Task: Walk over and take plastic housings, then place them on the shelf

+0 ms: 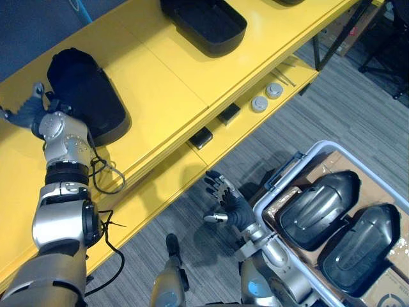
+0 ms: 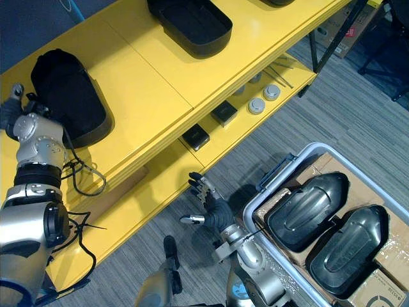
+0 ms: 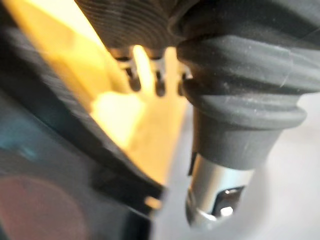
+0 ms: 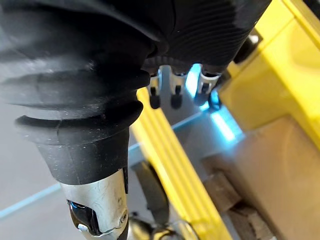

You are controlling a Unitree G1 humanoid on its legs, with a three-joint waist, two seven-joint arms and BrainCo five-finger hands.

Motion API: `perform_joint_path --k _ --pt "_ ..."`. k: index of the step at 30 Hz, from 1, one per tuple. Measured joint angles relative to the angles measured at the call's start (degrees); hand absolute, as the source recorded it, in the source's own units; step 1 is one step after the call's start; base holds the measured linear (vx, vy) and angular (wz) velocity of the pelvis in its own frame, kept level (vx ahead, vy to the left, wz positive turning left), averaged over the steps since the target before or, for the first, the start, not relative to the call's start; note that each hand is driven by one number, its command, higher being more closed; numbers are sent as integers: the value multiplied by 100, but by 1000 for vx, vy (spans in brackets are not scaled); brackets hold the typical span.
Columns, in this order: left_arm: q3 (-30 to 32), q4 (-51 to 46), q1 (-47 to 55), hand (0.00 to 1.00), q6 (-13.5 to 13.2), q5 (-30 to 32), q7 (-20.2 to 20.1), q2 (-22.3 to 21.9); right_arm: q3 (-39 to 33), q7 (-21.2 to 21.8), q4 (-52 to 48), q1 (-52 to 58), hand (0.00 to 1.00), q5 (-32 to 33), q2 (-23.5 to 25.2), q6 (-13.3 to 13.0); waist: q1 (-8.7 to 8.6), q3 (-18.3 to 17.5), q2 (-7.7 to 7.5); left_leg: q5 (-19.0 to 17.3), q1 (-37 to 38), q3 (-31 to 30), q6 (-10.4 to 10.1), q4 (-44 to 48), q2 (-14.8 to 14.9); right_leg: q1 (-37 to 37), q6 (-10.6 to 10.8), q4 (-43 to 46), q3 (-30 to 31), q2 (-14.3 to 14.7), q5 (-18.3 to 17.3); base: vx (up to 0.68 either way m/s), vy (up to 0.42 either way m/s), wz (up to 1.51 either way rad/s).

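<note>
housings (image 1: 317, 208) x2 lie side by side in bin (image 1: 329, 146) just right of r. hand (image 1: 233, 206), long axes slanting away from it. r. hand nearer, empty, fingers spread. l. hand (image 1: 27, 112) splayed too, beside shelved housing (image 1: 86, 96).

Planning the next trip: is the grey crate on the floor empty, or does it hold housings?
Not empty: one dark housing lies beside a second housing inside the crate.
</note>
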Motion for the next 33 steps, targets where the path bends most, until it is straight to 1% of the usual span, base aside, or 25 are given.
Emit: perform_joint_path --k 2,3,4,5,6,7,8,9,11,12,14,15,17,18,19,20,21,22,23,24,25,27,30,32,33 --pt "-111 -700 149 0 -123 607 7 15 0 -1 -1 61 0 -80 30 -158 12 -5 -4 -1 84 -55 1 0 3 171 0 -91 -67 1 0 33 -17 15" --pt "-82 -1257 479 0 -273 868 -28 46 -4 -6 0 59 0 -205 47 -239 22 -10 0 -1 137 -51 1 0 1 262 15 -157 -90 1 9 29 -14 6" --pt "-60 -1575 709 0 -324 951 -70 48 -10 -8 0 61 0 -233 51 -282 22 -15 10 -2 164 -55 2 -1 -1 323 23 -205 -106 1 17 41 -19 7" --pt "20 -2273 1261 0 -396 1105 -211 20 -67 -14 -1 69 0 -357 84 -319 26 -23 20 -3 244 -66 3 -1 0 484 33 -331 -175 5 63 39 -13 9" --pt "96 -2653 1585 0 -438 1137 -322 -23 -101 -20 -1 74 0 -437 99 -344 35 -36 22 -3 274 -69 3 -1 1 565 31 -405 -203 11 82 51 -15 13" --pt "280 -3432 2287 0 -433 1269 -519 -147 -175 -21 -13 81 0 -558 104 -421 76 -65 23 -4 338 -78 3 -1 3 724 32 -551 -263 17 127 54 -15 17" --pt "454 -4186 2954 0 -429 1333 -717 -387 -272 -24 -19 90 0 -672 100 -481 149 -136 44 -6 374 -111 3 -1 1 884 37 -727 -345 25 185 51 -14 19" --pt "514 -4539 3283 0 -427 1337 -825 -536 -326 -28 -19 90 0 -694 99 -488 209 -203 48 -7 375 -148 4 -1 1 940 40 -810 -369 32 212 58 -14 23" --pt "625 -5769 4619 0 -315 1339 -1372 -1213 -595 -34 -25 27 0 -844 101 -487 424 -459 29 -9 447 -258 2 -2 -17 1260 48 -1095 -575 37 283 55 -14 32" --pt "623 -5981 4937 0 -270 1339 -1502 -1366 -667 -44 -26 0 0 -889 99 -486 481 -537 28 -9 451 -310 2 -2 -24 1329 47 -1143 -644 37 289 24 -15 45" --pt "609 -6569 6161 0 -136 1350 -1998 -1956 -887 -152 -25 -232 0 -897 87 -487 648 -776 77 -66 460 -482 -3 -3 -26 1516 51 -1252 -868 66 294 -16 -13 44" --pt "603 -6616 6423 0 -100 1350 -2112 -2097 -959 -156 -21 -303 0 -900 83 -487 674 -819 111 -112 462 -533 -9 -4 -15 1554 53 -1266 -921 81 295 -43 -2 38" --pt "610 -6600 7231 0 24 1329 -2486 -2459 -1070 -286 100 -631 0 -1109 66 -485 860 -935 159 -128 474 -598 -5 -6 -22 1637 55 -1356 -994 89 304 -86 12 23" --pt "599 -6587 7587 0 145 1329 -2680 -2596 -1068 -372 166 -808 0 -1256 36 -485 967 -985 175 -126 471 -671 -5 -28 -31 1706 31 -1408 -1066 95 288 -89 6 19" --pt "597 -6576 7723 0 206 1319 -2770 -2646 -1064 -408 222 -905 0 -1324 29 -486 980 -997 175 -126 461 -715 -4 -29 -38 1743 30 -1422 -1137 95 289 -98 -12 43" --pt "599 -6484 7987 0 336 1044 -3086 -2759 -1062 -481 472 -1215 0 -1386 12 -482 1043 -1014 166 -103 437 -844 -7 -30 -53 1808 32 -1423 -1271 99 287 -79 -16 39" --pt "596 -6433 8065 0 410 931 -3233 -2780 -1062 -510 594 -1351 0 -1398 14 -477 1093 -1024 162 -90 427 -859 -9 -30 -51 1811 32 -1422 -1289 106 287 -88 -14 29" --pt "560 -6256 8223 0 493 838 -3521 -2796 -1068 -507 848 -1645 0 -1410 17 -468 1204 -1027 159 -69 422 -865 -5 -30 -44 1811 34 -1423 -1291 118 291 -48 -7 8" --pt "536 -6166 8302 0 533 838 -3687 -2805 -1078 -494 956 -1779 0 -1396 16 -467 1243 -1031 154 -54 408 -879 -1 -30 -45 1810 35 -1424 -1302 120 294 -49 -10 12" --pt "438 -5992 8456 0 618 826 -3980 -2822 -1127 -449 1113 -1978 0 -1318 18 -467 1297 -1055 130 -10 343 -943 34 -30 -60 1800 30 -1437 -1362 121 306 -35 -15 30" --pt "324 -5813 8574 0 650 833 -4171 -2825 -1182 -401 1219 -2103 0 -1279 20 -469 1297 -1080 115 22 271 -1039 30 -30 -83 1797 14 -1447 -1468 119 320 -23 -14 42" --pt "9 -4928 8618 0 669 1136 -4507 -2817 -1186 -250 1725 -2568 0 -977 35 -460 1342 -1086 107 83 181 -1151 16 -30 -113 1792 28 -1466 -1577 118 334 0 -11 29" --pt "-407 -3743 8477 0 640 1527 -4654 -2672 -1164 -139 2295 -2943 0 -1003 43 -438 1471 -1088 112 83 154 -1154 17 -28 -103 1803 81 -1534 -1579 139 393 4 -5 2" --pt "-670 -2701 8368 0 525 1704 -4799 -2663 -1041 -200 2653 -3155 0 -1401 35 -362 1557 -1086 115 85 126 -1162 15 -19 -93 1803 76 -1536 -1588 157 417 41 -35 2" --pt "-749 -2553 8369 0 459 1719 -4806 -2659 -1013 -280 2735 -3187 0 -1613 35 -362 1583 -1084 120 86 127 -1165 14 -5 -94 1803 76 -1523 -1591 155 416 44 -30 3"
